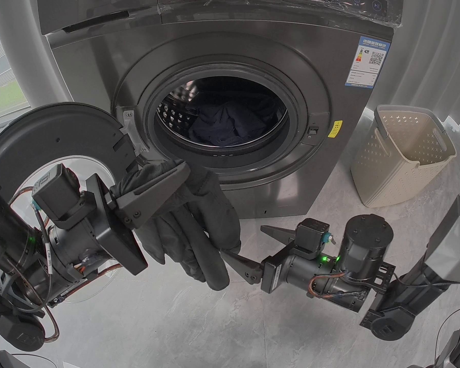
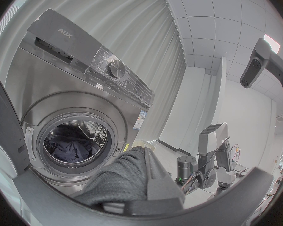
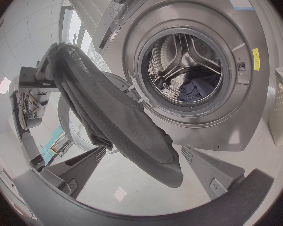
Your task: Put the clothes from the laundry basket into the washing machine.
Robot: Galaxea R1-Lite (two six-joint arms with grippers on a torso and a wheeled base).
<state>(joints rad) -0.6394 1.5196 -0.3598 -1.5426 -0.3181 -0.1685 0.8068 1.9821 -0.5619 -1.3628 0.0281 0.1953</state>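
My left gripper (image 1: 176,177) is shut on a dark grey garment (image 1: 199,226) that hangs down in front of the washing machine's (image 1: 271,42) open drum mouth. The same grey garment (image 2: 122,176) bunches over the left fingers (image 2: 162,179), and it (image 3: 116,116) droops between me and the machine in the right wrist view. A navy garment (image 1: 230,121) lies inside the drum. My right gripper (image 1: 250,249) stands open in the air well above the floor, just beside the hanging cloth's lower end, its fingers (image 3: 210,170) spread wide apart.
The machine's round door (image 1: 46,144) is swung open at the left, behind my left arm. A beige laundry basket (image 1: 401,154) stands on the floor to the machine's right; no clothes show in it. Grey tiled floor (image 1: 189,328) lies in front.
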